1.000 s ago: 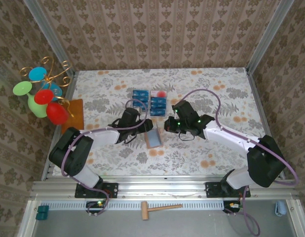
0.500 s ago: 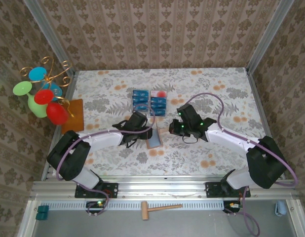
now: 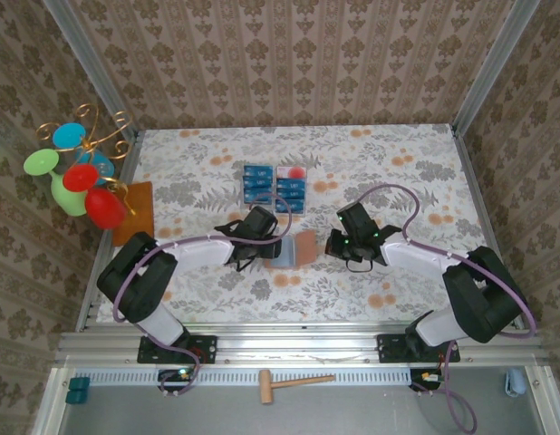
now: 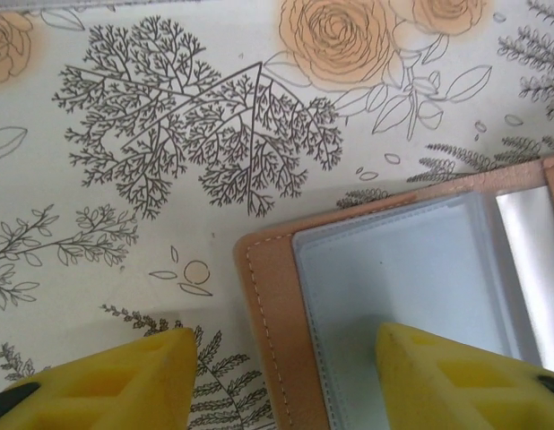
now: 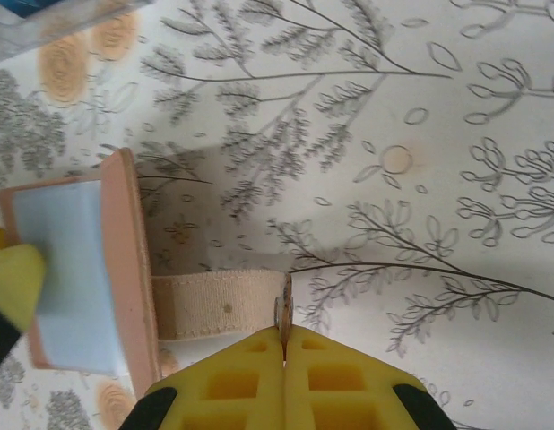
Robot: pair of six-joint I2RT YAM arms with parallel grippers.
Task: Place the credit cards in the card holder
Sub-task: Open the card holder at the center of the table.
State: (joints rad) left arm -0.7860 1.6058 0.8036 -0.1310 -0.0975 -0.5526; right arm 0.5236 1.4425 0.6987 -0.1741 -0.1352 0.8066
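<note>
The card holder (image 3: 296,247) lies open on the flowered table, a reddish-brown wallet with a pale clear pocket (image 4: 411,287) inside. My left gripper (image 3: 273,243) is open and straddles its stitched left edge (image 4: 277,313): one yellow finger (image 4: 107,376) is over the cloth, the other over the pocket. My right gripper (image 3: 328,245) is shut on the end of the holder's beige strap (image 5: 219,305), with the snap tab pinched between the fingertips (image 5: 284,345). The holder's body (image 5: 125,260) stands to their left. Several blue credit cards (image 3: 257,179) lie in two columns behind the holder.
A clear tray with a red dot (image 3: 294,171) holds the right column of cards. An orange-brown mat (image 3: 135,210) and a colourful wire ornament (image 3: 76,172) stand at the left edge. A wooden hammer (image 3: 294,383) lies on the front ledge. Walls enclose three sides.
My right gripper has drawn right and nearer with the strap, swinging the holder's flap open. My left gripper has slid slightly nearer, onto the holder's left edge.
</note>
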